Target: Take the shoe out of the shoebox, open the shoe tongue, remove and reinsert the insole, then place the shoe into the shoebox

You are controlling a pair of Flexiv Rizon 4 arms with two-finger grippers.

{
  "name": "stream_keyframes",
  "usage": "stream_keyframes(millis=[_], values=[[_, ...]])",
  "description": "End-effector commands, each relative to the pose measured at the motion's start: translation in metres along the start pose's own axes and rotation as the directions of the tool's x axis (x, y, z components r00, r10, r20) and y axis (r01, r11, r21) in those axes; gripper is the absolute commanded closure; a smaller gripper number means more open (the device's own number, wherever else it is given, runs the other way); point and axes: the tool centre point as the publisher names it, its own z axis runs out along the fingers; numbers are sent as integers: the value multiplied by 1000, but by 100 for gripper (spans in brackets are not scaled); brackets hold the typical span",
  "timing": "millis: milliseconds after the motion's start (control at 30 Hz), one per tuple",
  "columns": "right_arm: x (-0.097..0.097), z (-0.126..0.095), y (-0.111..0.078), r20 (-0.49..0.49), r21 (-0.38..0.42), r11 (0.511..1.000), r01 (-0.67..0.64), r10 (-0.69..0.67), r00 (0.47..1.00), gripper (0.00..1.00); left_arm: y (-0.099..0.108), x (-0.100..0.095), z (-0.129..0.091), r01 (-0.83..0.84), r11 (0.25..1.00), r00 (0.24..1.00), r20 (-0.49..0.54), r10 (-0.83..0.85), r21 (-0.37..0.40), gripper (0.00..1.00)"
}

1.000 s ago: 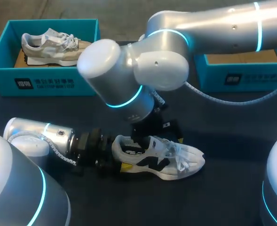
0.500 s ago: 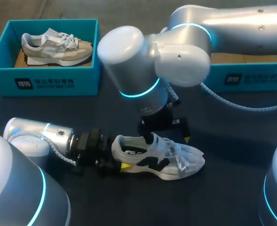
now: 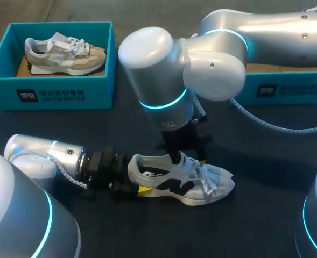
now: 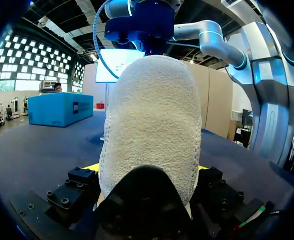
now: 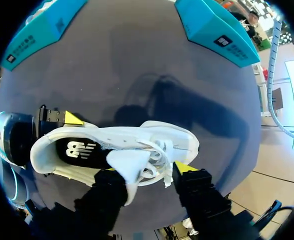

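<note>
A dark matte tabletop (image 3: 266, 215) spreads across the whole scene. At its far left stands an open teal cardboard box (image 3: 99, 94) with black print on its near wall. Inside it, a beige and white lace-up sneaker (image 3: 64, 54) lies on the brown cardboard floor (image 3: 22, 69), toe to the right.

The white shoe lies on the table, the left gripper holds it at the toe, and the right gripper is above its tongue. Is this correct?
Not fully. The left gripper holds the white shoe at the heel, not the toe, as the head view shows. The rest stands: the shoe lies on the table and the right gripper is above its tongue.
</note>
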Motion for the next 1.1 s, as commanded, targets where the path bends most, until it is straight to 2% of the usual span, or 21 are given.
stream_keyframes(millis=[33,533,633,667,700,733,767,1000,1100], values=[[3,-2,-6,4,-6,971,-239,239,971,58,-1,0,-1,0,1000,1000,1,0,-2,100],[4,-5,-9,-46,23,979,-203,204,978,68,-1,0,-1,0,1000,1000,1,0,-2,100],[5,-6,-10,-52,26,980,-197,198,979,75,-1,0,-1,0,1000,1000,1,0,-2,100],[4,-6,-10,-57,28,980,-196,197,979,82,-1,0,-1,0,1000,1000,1,0,-2,100],[4,-6,-11,-72,24,981,-191,192,979,96,-1,0,-1,0,1000,1000,1,0,-2,100],[2,-6,-12,-73,25,981,-192,193,978,100,-1,0,-1,0,1000,1000,1,0,-2,100],[1,-5,-12,-75,27,980,-195,196,978,100,-1,0,-1,0,1000,1000,1,0,-2,100],[-15,0,-17,-231,-47,989,-137,122,965,100,-1,0,-1,0,1000,1000,1,0,-2,100],[-28,7,-20,-344,-104,988,-117,75,936,100,-1,0,-1,0,1000,1000,1,0,-2,100]])
